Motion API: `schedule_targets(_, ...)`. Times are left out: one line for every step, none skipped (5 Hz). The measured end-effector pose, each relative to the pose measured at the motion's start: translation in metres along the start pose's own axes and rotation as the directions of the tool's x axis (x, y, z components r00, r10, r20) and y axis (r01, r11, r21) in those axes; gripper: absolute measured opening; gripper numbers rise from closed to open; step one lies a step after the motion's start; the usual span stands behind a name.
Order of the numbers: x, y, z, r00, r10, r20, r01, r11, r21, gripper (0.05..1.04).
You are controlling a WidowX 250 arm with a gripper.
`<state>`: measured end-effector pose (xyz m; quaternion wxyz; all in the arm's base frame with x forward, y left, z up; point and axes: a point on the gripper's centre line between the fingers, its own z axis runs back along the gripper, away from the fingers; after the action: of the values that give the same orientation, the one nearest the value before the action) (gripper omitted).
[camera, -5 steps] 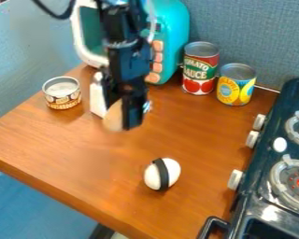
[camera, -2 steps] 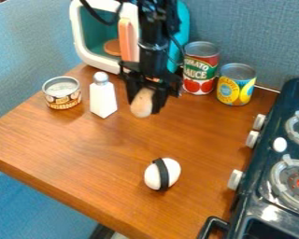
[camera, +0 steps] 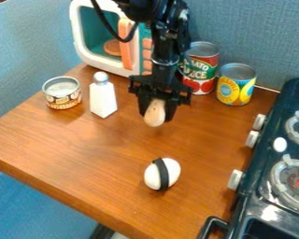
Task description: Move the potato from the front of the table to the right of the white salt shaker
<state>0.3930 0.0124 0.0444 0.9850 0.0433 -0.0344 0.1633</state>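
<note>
The table (camera: pixel 71 149) looks like smooth, softly glossy wood; the cans (camera: pixel 238 74) — shiny metal rims; the stove (camera: pixel 270 214) — glossy black.

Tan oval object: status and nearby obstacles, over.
Gripper closed on tan oval object, over table. White shaker off to one side, apart. Black-banded white egg nearer the camera, also apart.

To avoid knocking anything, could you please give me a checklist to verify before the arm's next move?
1. Tan oval object held by the black two-finger gripper: ok.
2. Firmness of that grip: cannot tell.
3. White egg-shaped object with black band apart from the gripper: ok.
4. White bottle-shaped shaker upright: ok.
5. Gap between the black arm and the red-and-green metal can behind it: cannot tell.
</note>
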Motion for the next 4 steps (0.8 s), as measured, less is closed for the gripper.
schedule_targets(0.004,-0.002,-0.008,1.000,0.013,-0.009,-0.013,1.000,-0.008,0.651)
schedule_targets(0.010,0.004,-0.008,1.000,-0.024,-0.001,0.024,0.999,-0.037,0.651)
schedule_targets(0.012,0.013,-0.015,0.997,-0.074,-0.027,0.072,0.995,-0.062,0.678)
schedule_targets(0.015,0.012,-0.015,0.993,-0.112,-0.035,0.109,0.992,-0.065,0.836)
